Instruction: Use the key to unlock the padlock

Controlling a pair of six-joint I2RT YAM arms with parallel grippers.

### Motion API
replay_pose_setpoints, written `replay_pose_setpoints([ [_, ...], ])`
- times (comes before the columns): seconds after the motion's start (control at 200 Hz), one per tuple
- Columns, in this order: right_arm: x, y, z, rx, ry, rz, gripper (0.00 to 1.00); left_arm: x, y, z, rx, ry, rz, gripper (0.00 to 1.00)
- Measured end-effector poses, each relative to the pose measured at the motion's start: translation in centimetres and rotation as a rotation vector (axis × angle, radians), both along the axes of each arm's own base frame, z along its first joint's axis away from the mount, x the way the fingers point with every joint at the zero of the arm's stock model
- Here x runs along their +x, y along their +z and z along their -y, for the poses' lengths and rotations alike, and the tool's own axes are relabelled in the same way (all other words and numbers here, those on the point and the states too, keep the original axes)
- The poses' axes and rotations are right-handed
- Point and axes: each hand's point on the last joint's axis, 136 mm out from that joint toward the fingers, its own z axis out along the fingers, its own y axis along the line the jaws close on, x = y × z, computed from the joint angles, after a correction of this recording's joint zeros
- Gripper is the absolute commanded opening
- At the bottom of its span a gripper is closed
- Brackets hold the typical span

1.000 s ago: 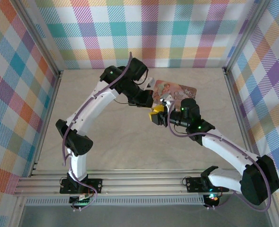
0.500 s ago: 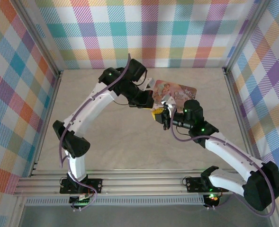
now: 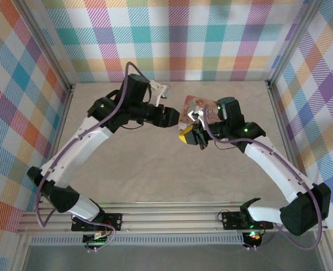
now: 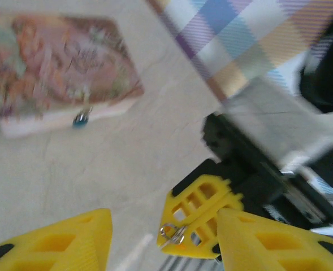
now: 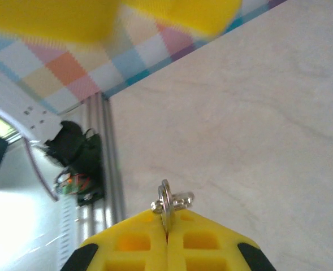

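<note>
Yellow pads of the right pincer [image 5: 166,226] are pressed fully together on the key [image 5: 166,204]. Only its metal ring and a short stub stand out above the tips, and the blade I cannot make out. The left pincer [image 3: 173,118] is wide, its fingers [image 4: 59,240] well apart with nothing between them. The right pincer hangs just in front of it, nearer to its right finger. Beyond the left pincer and to its left, a small blue and silver thing lies touching the edge of the picture book [image 4: 53,62] on the table [image 4: 126,164]. I judge it is the padlock [image 4: 80,119], though it is too small to be sure. To do this step well, I think the left pincer should first take the padlock by its body, with the keyhole turned toward the right pincer. The key is gripped close to its ring and may swivel, so the approach should be slow and straight, and the turn made only once the key is fully seated.
</note>
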Motion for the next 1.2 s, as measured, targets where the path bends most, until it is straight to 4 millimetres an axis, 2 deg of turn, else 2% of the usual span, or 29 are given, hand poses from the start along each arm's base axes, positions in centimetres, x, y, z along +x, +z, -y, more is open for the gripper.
replay_pose_setpoints([
  [0.075, -0.6, 0.3, -0.2, 0.008, 0.04, -0.042, 0.0, -0.7, 1.4, -0.1, -0.031, -0.049, 0.086, 0.57],
  [0.165, -1.0, 0.8, -0.4, 0.014, 0.071, -0.068, 0.0, -1.3, 2.0, -0.1, -0.041, -0.099, 0.155, 0.63],
  [0.31, -1.2, 1.8, -0.4, 0.021, 0.091, -0.043, 0.0, -1.8, 1.2, 0.0, -0.029, -0.15, 0.189, 0.65],
  [0.445, -1.2, 1.7, -0.3, 0.015, 0.095, -0.018, 0.0, -2.3, -0.1, 0.3, -0.017, -0.195, 0.165, 0.64],
  [0.825, -1.5, 2.3, -0.2, 0.034, 0.098, 0.026, 0.0, -3.4, -3.2, 1.2, 0.018, -0.3, 0.033, 0.44],
  [0.895, -1.6, 2.3, -0.1, 0.038, 0.096, 0.032, 0.0, -3.6, -3.5, 1.3, 0.017, -0.311, 0.013, 0.34],
  [1.015, -1.6, 1.8, 0.0, 0.033, 0.086, 0.029, 0.0, -3.9, -3.5, 1.7, -0.001, -0.333, -0.028, 0.09],
  [1.115, -1.5, 1.5, 0.3, 0.027, 0.067, 0.028, 0.0, -4.0, -3.6, 1.9, -0.012, -0.345, -0.065, 0.0],
  [1.16, -1.4, 1.4, 0.4, 0.026, 0.05, 0.034, 0.06, -3.9, -3.6, 2.1, -0.017, -0.35, -0.082, 0.0],
  [1.2, -1.2, 1.3, 0.6, 0.022, 0.027, 0.04, 0.16, -3.8, -3.7, 2.2, -0.023, -0.353, -0.099, 0.0],
])
